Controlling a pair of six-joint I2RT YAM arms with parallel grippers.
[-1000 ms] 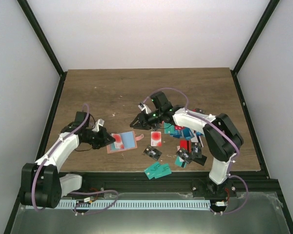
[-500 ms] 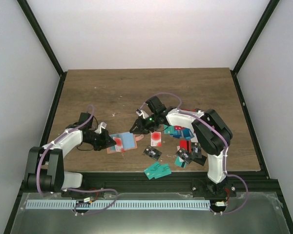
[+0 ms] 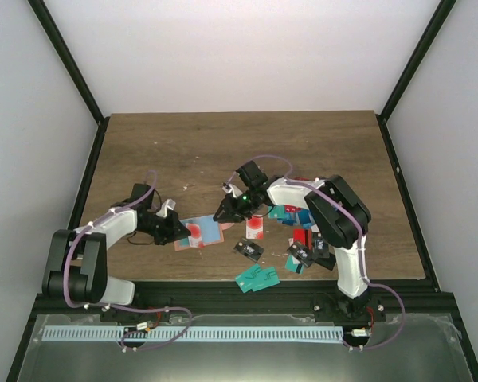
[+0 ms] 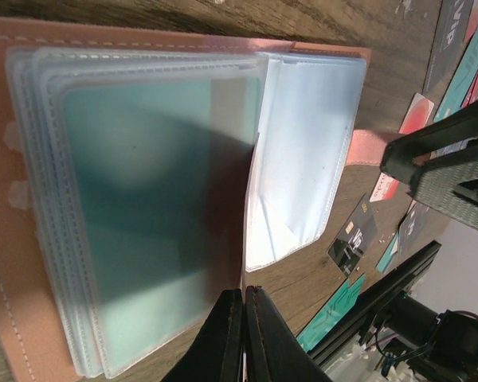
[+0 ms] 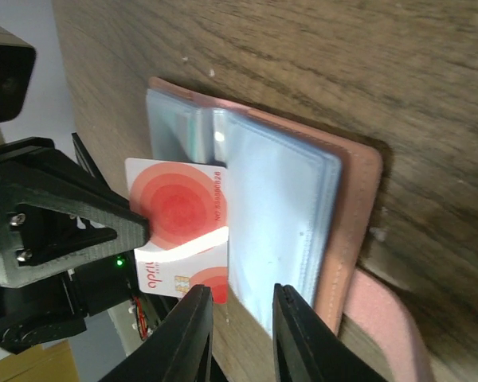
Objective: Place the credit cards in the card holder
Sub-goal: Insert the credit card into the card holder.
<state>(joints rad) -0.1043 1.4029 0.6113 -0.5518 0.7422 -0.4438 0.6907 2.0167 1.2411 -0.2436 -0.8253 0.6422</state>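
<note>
Held in the left claw at the card holder (image 5: 358, 199), the red card (image 5: 175, 223) was seen just ahead of the right claw (image 5: 240, 306), narrowly parted and empty.

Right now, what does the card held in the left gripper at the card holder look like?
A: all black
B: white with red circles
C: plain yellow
B: in the right wrist view, the card held in the left gripper at the open card holder is white with red circles on it.
</note>
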